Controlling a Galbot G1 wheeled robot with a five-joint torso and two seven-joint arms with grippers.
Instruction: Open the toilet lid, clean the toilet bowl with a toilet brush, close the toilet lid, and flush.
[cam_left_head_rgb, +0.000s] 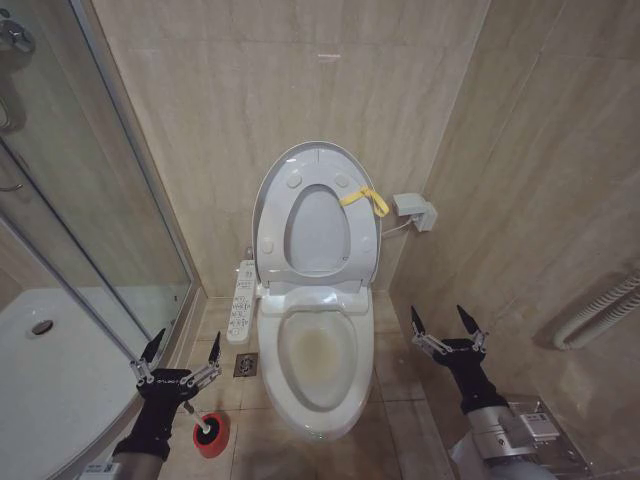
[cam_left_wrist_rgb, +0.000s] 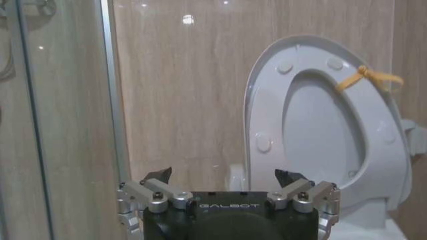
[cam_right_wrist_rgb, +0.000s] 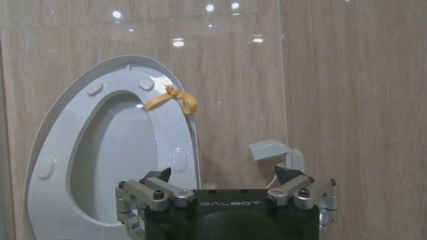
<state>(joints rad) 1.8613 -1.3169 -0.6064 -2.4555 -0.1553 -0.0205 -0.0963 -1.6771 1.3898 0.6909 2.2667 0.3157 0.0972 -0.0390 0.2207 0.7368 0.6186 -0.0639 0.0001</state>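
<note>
Low at the head view's near edge, two hands, both spread and holding nothing: left hand (cam_left_head_rgb: 180, 358) well above the floor beside the shower glass, right hand (cam_left_head_rgb: 445, 328) close to the right wall. Wrists cut off by the frame; right arm partly covered by a grey metal block. Same spread fingers in both wrist views (cam_left_wrist_rgb: 227, 179) (cam_right_wrist_rgb: 227, 176), with only the dark tips showing above the black body.

Just beside the left hand in the head view, on the floor tiles, one toilet brush (cam_left_head_rgb: 208, 435): round red holder clear, white handle short and mostly hidden behind the hand's finger.

Between the two hands, one toilet bowl (cam_left_head_rgb: 318, 365), uncovered, yellowish-brown stain inside; front rim near the lower edge of the view. Behind it, one toilet lid (cam_left_head_rgb: 318, 160) raised upright against the beige wall, ring seat (cam_left_head_rgb: 318, 265) raised too and lying against it. Four small round bumpers counted on the seat ring. One yellow strap (cam_left_head_rgb: 365, 198) tied at the upper right side of the ring.

One white button panel (cam_left_head_rgb: 241, 300) to the left of the bowl, markings too small to read. One white wall box (cam_left_head_rgb: 414, 210) to the right of the lid. One floor drain (cam_left_head_rgb: 246, 364) beside the bowl. Shower tray (cam_left_head_rgb: 60, 390) behind the glass, cut off at the left.
</note>
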